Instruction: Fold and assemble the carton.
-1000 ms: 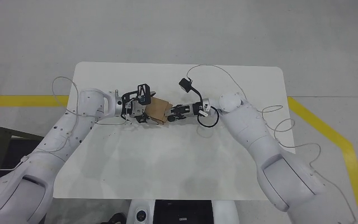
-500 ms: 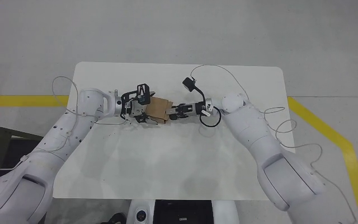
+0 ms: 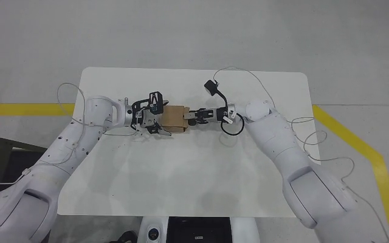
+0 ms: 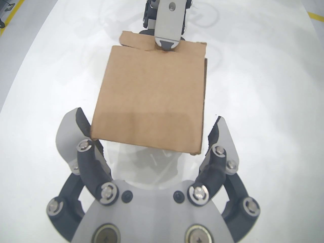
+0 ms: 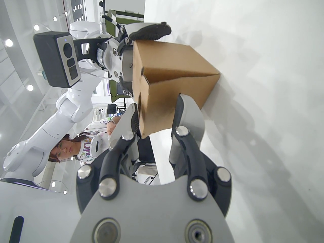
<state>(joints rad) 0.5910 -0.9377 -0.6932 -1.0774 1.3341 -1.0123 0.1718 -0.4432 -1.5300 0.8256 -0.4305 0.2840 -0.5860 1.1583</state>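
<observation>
Brown cardboard sits between my two arms in the top view: the carton [image 3: 175, 118] is held up above the white surface [image 3: 194, 176] with the left pincer [image 3: 157, 119] at one end and the right pincer [image 3: 189, 117] at the opposite end, both touching it. The box is straight ahead of each pincer, so the two face one another across it. From the left wrist camera I see the left pincer [image 4: 148, 117] spread wide, its fingers [image 4: 76, 125] standing apart on either side of the carton's [image 4: 152, 97] nearest edge. One pad touches a corner of the cardboard and the other sits just beside the opposite corner, so it grips nothing. The closed top panel runs away from this pincer, and at its far edge a flap stands up slightly. There the right pincer [image 4: 167, 44] comes in from the other side with a fingertip on that flap. From the right wrist camera the right pincer [image 5: 157, 103] is clamped on the carton's [image 5: 174, 59] nearest end, with one finger [image 5: 186, 112] laid over the side face and the other against the edge of the end flap. Beyond the box, a dark finger pad [image 5: 149, 31] of the left pincer rests by the far corner.
</observation>
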